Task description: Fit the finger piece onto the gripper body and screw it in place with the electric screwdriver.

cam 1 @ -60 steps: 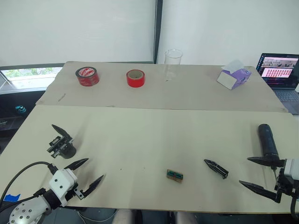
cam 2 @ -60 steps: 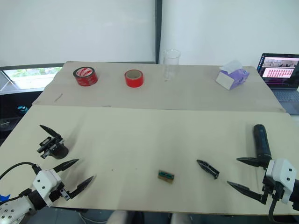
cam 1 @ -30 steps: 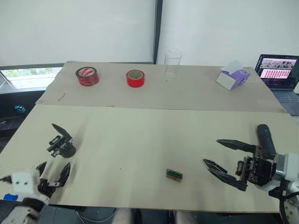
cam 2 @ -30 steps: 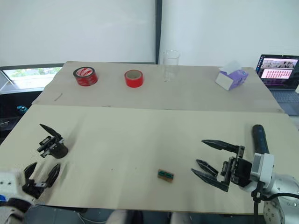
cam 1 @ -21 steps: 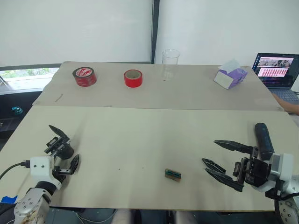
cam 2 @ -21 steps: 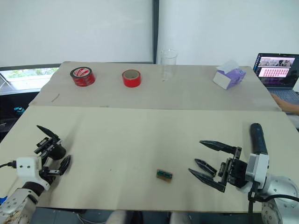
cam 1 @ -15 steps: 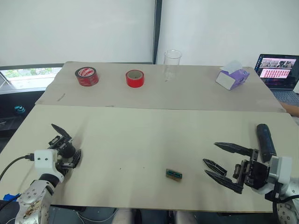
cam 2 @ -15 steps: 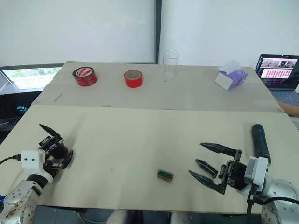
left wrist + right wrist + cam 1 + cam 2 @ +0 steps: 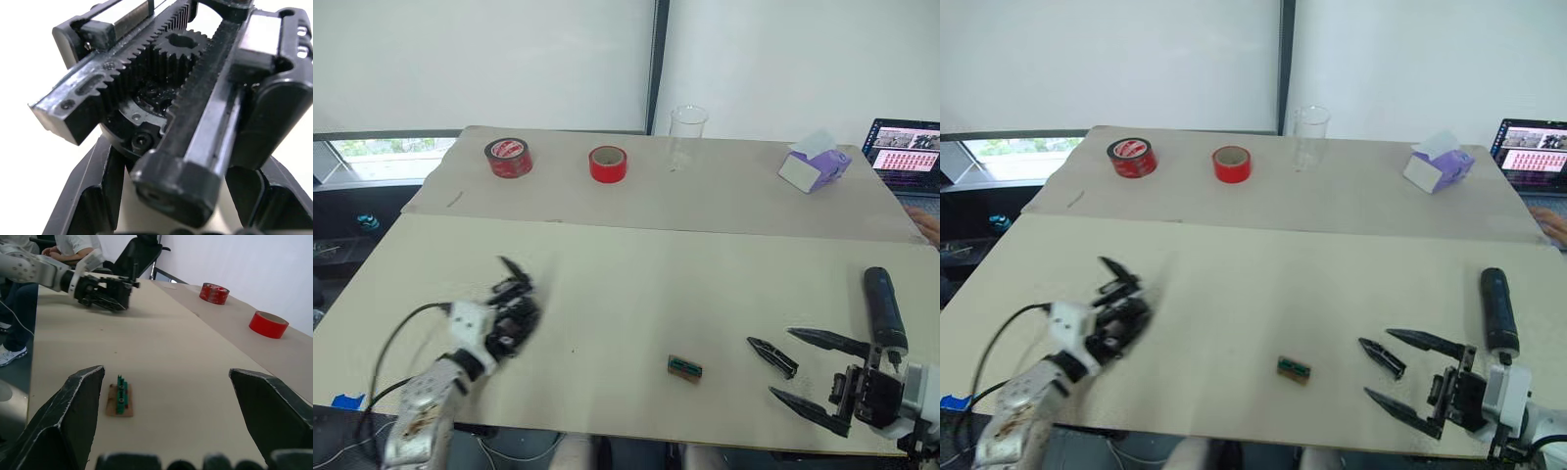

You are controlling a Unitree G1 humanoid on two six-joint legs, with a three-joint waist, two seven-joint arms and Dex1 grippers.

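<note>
Lifted since the earlier frame, the gripper body (image 9: 514,299) sits clamped in the left gripper (image 9: 505,328) above the table (image 9: 636,294). Right gripper (image 9: 818,374), spread wide, hovers beside the finger piece (image 9: 771,356); electric screwdriver (image 9: 882,307) lies nearby.

The gripper body (image 9: 166,112) is showing glossy black plastic with toothed racks and a gear. The table (image 9: 636,284) is looking like matt, smooth board. The tape rolls (image 9: 608,164) are appearing shiny, and the cup (image 9: 687,135) is probably clear plastic.
</note>
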